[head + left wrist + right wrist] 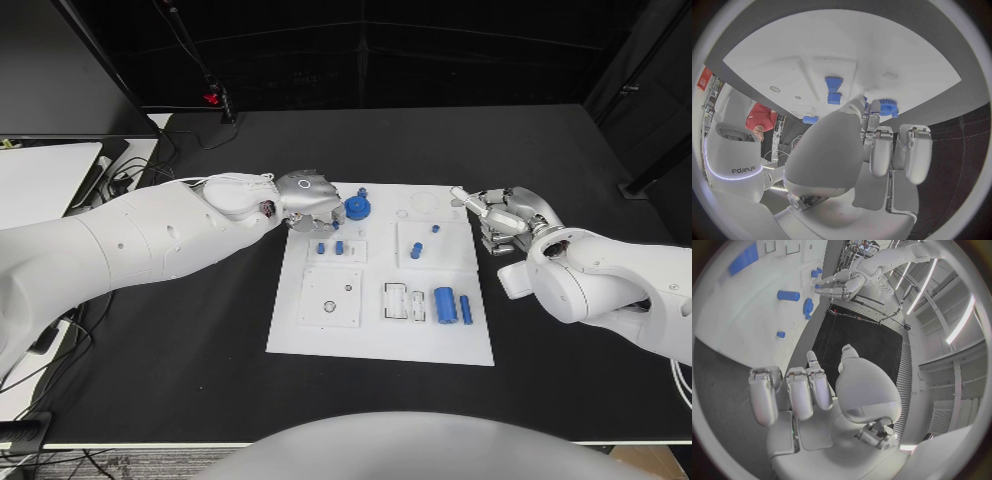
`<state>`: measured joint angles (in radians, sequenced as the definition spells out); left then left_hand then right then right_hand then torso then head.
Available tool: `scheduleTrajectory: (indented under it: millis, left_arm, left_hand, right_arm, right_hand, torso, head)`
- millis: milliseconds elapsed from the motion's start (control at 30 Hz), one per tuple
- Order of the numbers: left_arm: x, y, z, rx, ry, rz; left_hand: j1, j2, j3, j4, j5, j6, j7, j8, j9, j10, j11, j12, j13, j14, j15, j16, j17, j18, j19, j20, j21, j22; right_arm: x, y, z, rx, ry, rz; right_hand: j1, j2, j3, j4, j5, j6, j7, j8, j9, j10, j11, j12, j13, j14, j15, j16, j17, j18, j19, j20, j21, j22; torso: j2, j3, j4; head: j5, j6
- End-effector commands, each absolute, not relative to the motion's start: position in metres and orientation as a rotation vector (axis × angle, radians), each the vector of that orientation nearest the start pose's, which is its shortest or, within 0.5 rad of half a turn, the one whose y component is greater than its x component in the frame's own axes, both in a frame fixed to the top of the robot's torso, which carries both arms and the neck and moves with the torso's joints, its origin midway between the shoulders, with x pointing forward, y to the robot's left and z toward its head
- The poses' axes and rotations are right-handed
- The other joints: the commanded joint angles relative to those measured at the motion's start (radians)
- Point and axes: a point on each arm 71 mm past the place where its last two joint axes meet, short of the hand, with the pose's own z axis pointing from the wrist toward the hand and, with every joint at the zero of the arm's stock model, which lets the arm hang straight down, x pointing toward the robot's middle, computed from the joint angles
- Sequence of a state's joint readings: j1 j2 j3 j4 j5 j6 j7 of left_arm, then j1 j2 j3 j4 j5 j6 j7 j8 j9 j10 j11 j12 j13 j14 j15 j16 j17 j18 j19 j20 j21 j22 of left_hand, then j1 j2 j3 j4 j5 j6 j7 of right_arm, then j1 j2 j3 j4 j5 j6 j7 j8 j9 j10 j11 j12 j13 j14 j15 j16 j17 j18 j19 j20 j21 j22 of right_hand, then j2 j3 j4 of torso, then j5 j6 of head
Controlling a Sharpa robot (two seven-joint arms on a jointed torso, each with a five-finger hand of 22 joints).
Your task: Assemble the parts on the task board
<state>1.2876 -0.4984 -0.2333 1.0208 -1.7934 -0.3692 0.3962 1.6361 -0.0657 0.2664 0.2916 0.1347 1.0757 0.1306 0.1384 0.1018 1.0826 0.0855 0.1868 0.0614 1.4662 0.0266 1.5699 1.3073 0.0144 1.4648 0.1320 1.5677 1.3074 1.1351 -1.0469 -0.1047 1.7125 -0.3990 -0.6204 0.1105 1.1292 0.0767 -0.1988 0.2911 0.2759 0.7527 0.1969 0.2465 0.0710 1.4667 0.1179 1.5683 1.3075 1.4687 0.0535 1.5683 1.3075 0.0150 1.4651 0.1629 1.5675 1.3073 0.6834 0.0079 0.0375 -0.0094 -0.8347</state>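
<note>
Early stage: left hand (306, 192) at round blue gear part (356, 208) on white task board (378, 340), grip unclear; right hand (503, 213) empty, fingers apart; two blue cylinders (451, 305) lie loose.

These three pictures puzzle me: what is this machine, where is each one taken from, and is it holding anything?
It is a robot with two white arms, each ending in a silver robot hand. The square picture looks down from its head onto a black table. The two round ones come from cameras at its wrists, behind each hand. On the table lies a white task board carrying small blue parts, such as a blue gear and a blue cylinder. The left robot hand is at the board's far corner beside the gear; the right robot hand hovers off the board's edge. Neither holds anything.
</note>
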Motion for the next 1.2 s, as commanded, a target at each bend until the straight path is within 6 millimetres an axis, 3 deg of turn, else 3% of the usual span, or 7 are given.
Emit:
scheduleTrajectory:
  millis: [33,600,767,1000,1200]
  left_arm:
    - [0.5348,0.1433,-0.2266,0.975,1.510,-0.654]
    - [0.5346,0.1422,-0.2278,0.989,1.525,-0.663]
    - [0.5353,0.1423,-0.2277,0.984,1.525,-0.657]
    - [0.5373,0.1452,-0.2272,0.961,1.526,-0.633]
    - [0.5396,0.1481,-0.2243,0.938,1.487,-0.615]
  left_hand:
    - [-0.009,0.002,0.006,-0.001,-0.005,0.005,0.000,0.004,0.001,0.005,0.001,-0.005,-0.001,0.105,0.002,0.001,0.263,-0.014,0.106,-0.006,0.003,0.263]
    - [-0.017,-0.010,0.010,0.000,-0.008,0.001,0.003,-0.002,-0.002,0.005,0.004,-0.013,-0.001,0.105,0.004,0.001,0.263,-0.014,0.106,-0.005,0.003,0.263]
    - [-0.027,-0.032,0.011,0.000,-0.010,-0.031,0.014,-0.019,-0.012,-0.011,0.013,-0.030,-0.001,0.105,0.011,0.001,0.263,-0.014,0.106,-0.002,0.003,0.263]
    - [-0.064,-0.081,-0.011,-0.002,-0.012,-0.099,0.035,-0.046,-0.030,-0.041,0.028,-0.046,0.001,0.105,0.023,0.001,0.263,-0.014,0.106,0.009,0.003,0.263]
    - [-0.063,-0.099,-0.022,-0.004,-0.017,-0.163,0.037,-0.061,-0.037,-0.047,0.029,-0.043,0.002,0.105,0.021,0.001,0.263,-0.011,0.096,0.013,-0.009,0.258]
  right_arm:
    - [0.4312,-0.2654,-0.2198,0.986,1.595,0.989]
    - [0.4314,-0.2655,-0.2201,0.987,1.597,0.988]
    - [0.4314,-0.2655,-0.2202,0.987,1.597,0.988]
    - [0.4313,-0.2654,-0.2202,0.987,1.598,0.989]
    - [0.4317,-0.2648,-0.2208,0.988,1.602,0.989]
  right_hand:
    - [0.010,0.005,-0.009,0.000,0.006,-0.008,0.005,0.006,-0.001,0.104,0.006,0.003,0.263,0.102,0.006,0.002,0.263,-0.015,0.106,0.006,0.003,0.263]
    - [0.010,0.005,-0.009,0.000,0.006,-0.008,0.005,0.006,-0.001,0.104,0.006,0.003,0.263,0.102,0.006,0.002,0.263,-0.015,0.106,0.006,0.003,0.263]
    - [0.010,0.005,-0.009,0.000,0.006,-0.008,0.005,0.006,-0.001,0.104,0.006,0.003,0.263,0.102,0.006,0.002,0.263,-0.015,0.106,0.006,0.003,0.263]
    - [0.010,0.005,-0.009,0.000,0.006,-0.008,0.005,0.006,-0.001,0.104,0.006,0.003,0.263,0.102,0.006,0.002,0.263,-0.015,0.106,0.006,0.003,0.263]
    - [0.011,0.006,-0.010,0.000,0.006,-0.009,0.005,0.007,-0.001,0.104,0.006,0.003,0.263,0.102,0.006,0.002,0.263,-0.015,0.106,0.006,0.003,0.263]
  torso:
    - [0.000,0.0001,0.0013]
    - [0.000,-0.0008,-0.0005]
    - [0.000,-0.0003,-0.0002]
    - [0.000,-0.0004,0.0002]
    - [0.000,-0.0007,0.0006]
  head:
    - [0.001,0.000]
    - [0.001,-0.001]
    - [0.001,-0.003]
    - [0.000,-0.003]
    - [-0.001,-0.002]
